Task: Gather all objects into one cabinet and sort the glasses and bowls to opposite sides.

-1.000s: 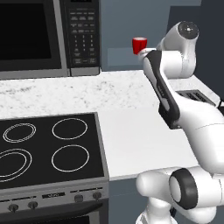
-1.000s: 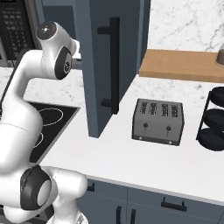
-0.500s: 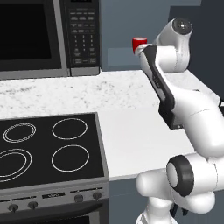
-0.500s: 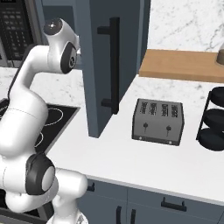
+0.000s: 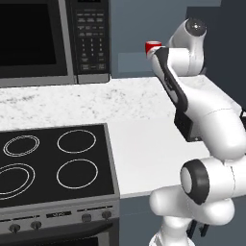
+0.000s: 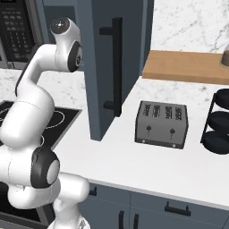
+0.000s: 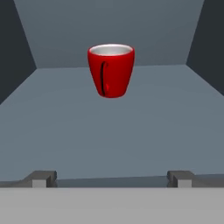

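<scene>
kitchen: stove (image 5: 53, 161), microwave (image 5: 53, 41), toaster (image 6: 162, 124)

Your left base view looks forward and down from behind the arm over the black glass cooktop (image 5: 53, 161) and white marble desk (image 5: 144, 144). Your right base view covers the desk's right stretch. Both share the arm. Your hand view faces level into the slate-blue cabinet (image 7: 109, 127), near its shelf.

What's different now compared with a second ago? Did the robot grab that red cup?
The arm's white upper joints swung a little further toward the open cabinet. The red cup was not taken: it stands upright on the cabinet floor, well apart from the open end effector. The cup, toaster and stove stayed put.
</scene>
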### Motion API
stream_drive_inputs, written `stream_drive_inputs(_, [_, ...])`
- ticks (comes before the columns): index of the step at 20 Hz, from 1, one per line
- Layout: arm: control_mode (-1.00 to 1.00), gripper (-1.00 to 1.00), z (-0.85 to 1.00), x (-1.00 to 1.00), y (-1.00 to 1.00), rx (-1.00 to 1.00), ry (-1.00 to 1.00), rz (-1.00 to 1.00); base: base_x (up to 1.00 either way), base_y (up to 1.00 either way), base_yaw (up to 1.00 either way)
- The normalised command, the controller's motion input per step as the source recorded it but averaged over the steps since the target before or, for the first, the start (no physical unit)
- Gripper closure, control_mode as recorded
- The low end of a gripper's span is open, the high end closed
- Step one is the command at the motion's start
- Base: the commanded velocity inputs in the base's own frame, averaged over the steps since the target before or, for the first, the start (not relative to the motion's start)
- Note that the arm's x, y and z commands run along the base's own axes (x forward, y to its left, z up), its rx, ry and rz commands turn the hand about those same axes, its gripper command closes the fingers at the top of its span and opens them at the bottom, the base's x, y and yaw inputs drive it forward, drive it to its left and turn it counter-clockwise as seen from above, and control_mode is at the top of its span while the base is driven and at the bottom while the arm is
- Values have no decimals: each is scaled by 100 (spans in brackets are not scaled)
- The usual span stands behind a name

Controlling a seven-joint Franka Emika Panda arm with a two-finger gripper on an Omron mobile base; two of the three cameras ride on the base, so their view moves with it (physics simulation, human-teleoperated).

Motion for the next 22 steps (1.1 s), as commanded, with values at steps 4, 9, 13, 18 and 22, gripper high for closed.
stream_drive_inputs(4, [-100, -100, 0, 24, 0, 0, 0, 0, 0, 0, 0])
stream_drive_inputs(9, [-100, -100, 0, 26, 0, 0, 0, 0, 0, 0, 0])
stream_drive_inputs(13, [-100, -100, 0, 28, 0, 0, 0, 0, 0, 0, 0])
stream_drive_inputs(18, [-100, -100, 0, 39, 0, 0, 0, 0, 0, 0, 0])
stream_drive_inputs(22, [-100, -100, 0, 38, 0, 0, 0, 0, 0, 0, 0])
